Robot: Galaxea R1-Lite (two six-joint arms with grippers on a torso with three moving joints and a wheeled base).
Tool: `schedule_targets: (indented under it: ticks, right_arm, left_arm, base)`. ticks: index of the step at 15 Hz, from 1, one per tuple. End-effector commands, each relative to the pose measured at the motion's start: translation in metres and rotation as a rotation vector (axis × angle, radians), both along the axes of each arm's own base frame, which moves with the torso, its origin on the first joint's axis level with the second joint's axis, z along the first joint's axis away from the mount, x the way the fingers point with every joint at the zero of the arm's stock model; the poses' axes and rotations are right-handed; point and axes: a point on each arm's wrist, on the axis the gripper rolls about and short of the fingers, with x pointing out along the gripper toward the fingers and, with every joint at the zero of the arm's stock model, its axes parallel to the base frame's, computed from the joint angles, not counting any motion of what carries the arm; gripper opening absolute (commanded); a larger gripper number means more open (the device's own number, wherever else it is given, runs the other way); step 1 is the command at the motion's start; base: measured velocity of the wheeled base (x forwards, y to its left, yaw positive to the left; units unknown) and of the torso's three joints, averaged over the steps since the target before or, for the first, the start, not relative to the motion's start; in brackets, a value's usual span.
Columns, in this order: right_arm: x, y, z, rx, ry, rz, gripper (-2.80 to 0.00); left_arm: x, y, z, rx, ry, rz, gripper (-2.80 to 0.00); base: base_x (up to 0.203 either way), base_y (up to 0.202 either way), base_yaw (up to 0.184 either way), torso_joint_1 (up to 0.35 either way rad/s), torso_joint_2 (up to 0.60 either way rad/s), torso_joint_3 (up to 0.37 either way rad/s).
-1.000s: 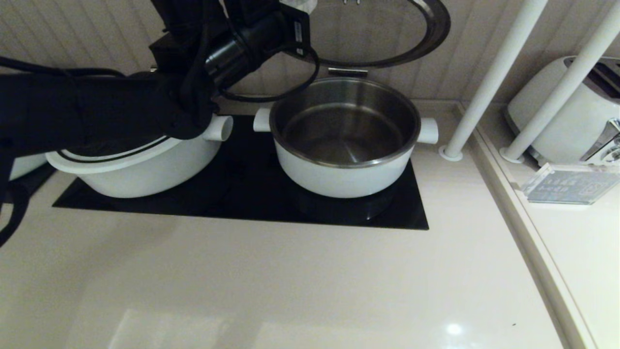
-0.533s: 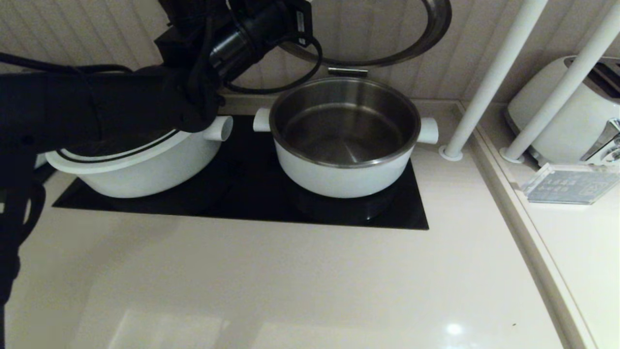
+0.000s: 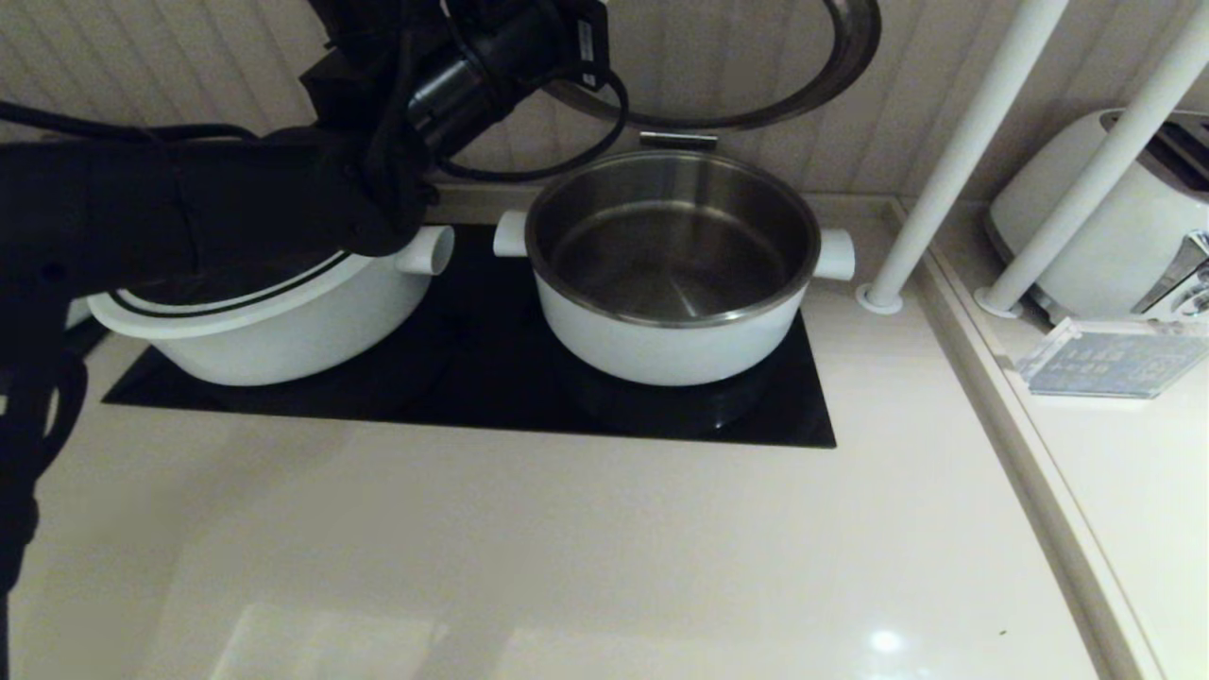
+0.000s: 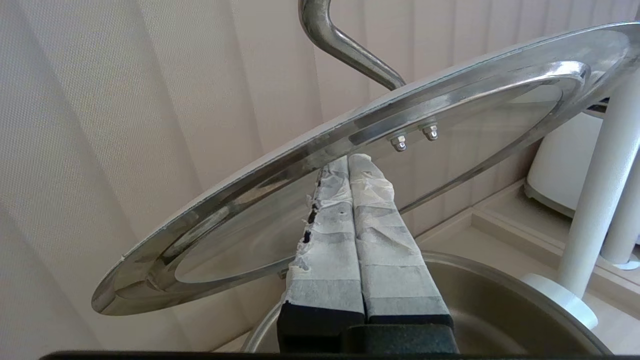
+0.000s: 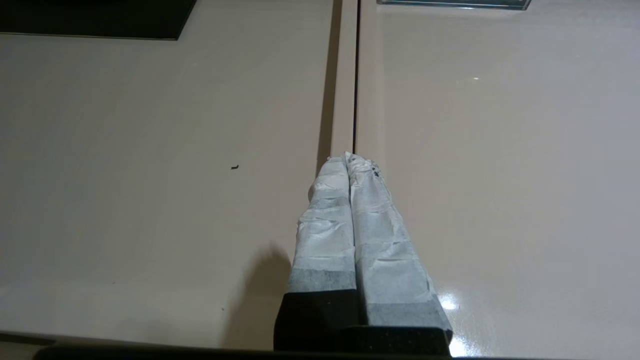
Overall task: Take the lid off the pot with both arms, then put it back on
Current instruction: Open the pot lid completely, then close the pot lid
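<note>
Glass lid (image 4: 350,165) sits tilted on the closed left end effector (image 4: 348,162), partly visible in the head view

Black hob (image 3: 472,397) set in worktop (image 3: 567,567); wide white pan (image 3: 274,331) on its left; toaster (image 3: 1105,227) far right.

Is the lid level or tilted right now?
Tilted. In the left wrist view the lid slopes steeply above the pot, the shut left gripper touching its underside.

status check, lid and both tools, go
Left tool shut, tips under the tilted round glass lid, raised above the open deep white pot. Right tool shut, idle over the beige counter. Nothing blocking.
</note>
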Motion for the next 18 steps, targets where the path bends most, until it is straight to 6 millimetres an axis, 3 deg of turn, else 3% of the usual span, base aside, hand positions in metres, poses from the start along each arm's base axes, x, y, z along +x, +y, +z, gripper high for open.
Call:
schedule_targets:
  ticks: [1, 11, 18]
  right_arm:
    - [0.0, 0.0, 0.0, 0.0, -0.001, 0.0, -2.8]
    - [0.0, 0.0, 0.0, 0.0, -0.001, 0.001, -2.8]
    - [0.0, 0.0, 0.0, 0.0, -0.001, 0.001, -2.8]
  left_arm:
    - [-0.004, 0.002, 0.005, 0.005, -0.021, 0.009, -2.8]
    - [-0.021, 0.012, 0.01, 0.045, 0.028, 0.015, -2.8]
    - [-0.054, 0.03, -0.004, 0.097, 0.118, 0.016, -2.8]
  base:
    - [0.0, 0.0, 0.0, 0.0, 0.0, 0.0]
    - [0.0, 0.0, 0.0, 0.0, 0.0, 0.0]
    - [0.0, 0.0, 0.0, 0.0, 0.0, 0.0]
